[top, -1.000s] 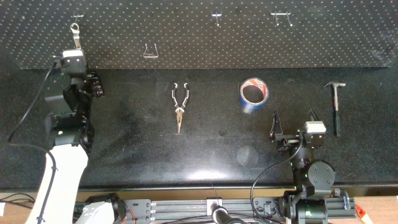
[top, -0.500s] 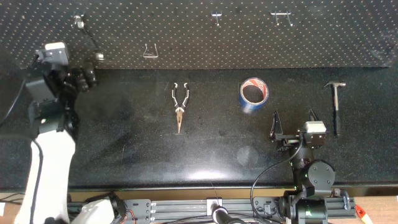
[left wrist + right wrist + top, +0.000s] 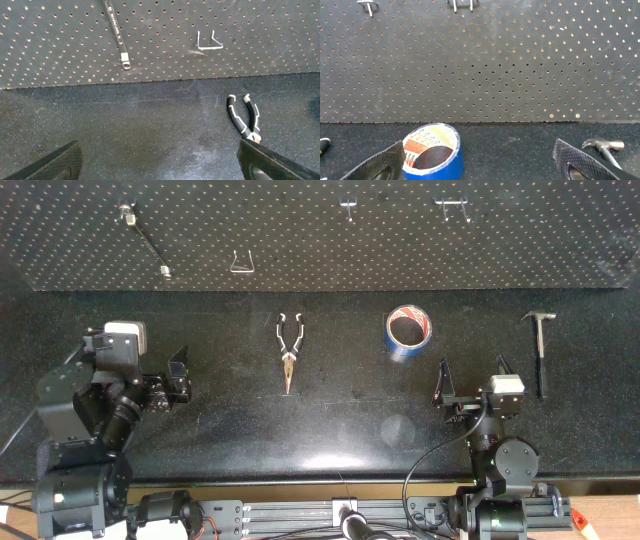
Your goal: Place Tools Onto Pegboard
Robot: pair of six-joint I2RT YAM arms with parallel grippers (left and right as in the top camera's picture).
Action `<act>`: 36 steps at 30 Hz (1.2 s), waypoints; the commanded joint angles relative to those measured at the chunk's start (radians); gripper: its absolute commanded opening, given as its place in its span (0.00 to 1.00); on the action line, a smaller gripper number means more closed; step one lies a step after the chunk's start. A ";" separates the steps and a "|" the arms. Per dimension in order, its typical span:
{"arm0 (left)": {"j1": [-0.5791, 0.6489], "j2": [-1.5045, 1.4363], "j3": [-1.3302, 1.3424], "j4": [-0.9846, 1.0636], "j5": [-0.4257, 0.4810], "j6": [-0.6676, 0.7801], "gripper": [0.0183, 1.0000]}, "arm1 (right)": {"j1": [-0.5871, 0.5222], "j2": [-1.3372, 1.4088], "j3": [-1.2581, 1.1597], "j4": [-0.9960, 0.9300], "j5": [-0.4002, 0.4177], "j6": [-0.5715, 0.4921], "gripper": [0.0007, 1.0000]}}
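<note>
Your pegboard (image 3: pixel 400 250) runs along the back of the counter (image 3: pixel 350 420). Your left pincer (image 3: pixel 159 160) is released, over the counter's left part. Your right pincer (image 3: pixel 471 370) is released too, toward the front right. The tape roll (image 3: pixel 408 330), hammer (image 3: pixel 540 350) and pliers (image 3: pixel 290 350) lie on the counter, well apart. The wrench (image 3: pixel 146 242) hangs slanted on the pegboard's upper left, near a wire hook (image 3: pixel 240 262)

A wrench (image 3: pixel 115 31) hangs slanted on the pegboard (image 3: pixel 60 45); pliers (image 3: pixel 248 132) lie on the worktop (image 3: pixel 150 132).
</note>
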 commanded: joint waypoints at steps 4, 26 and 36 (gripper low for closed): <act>0.000 -0.011 0.006 0.062 0.031 -0.118 1.00 | 0.006 -0.006 -0.003 -0.005 0.006 -0.014 0.96; -0.879 0.439 0.038 0.108 -0.430 -0.831 1.00 | 0.006 -0.006 -0.003 -0.005 0.005 -0.014 0.96; -0.684 0.761 0.121 0.242 -0.274 -0.616 1.00 | 0.006 -0.006 -0.003 -0.005 0.005 -0.014 0.96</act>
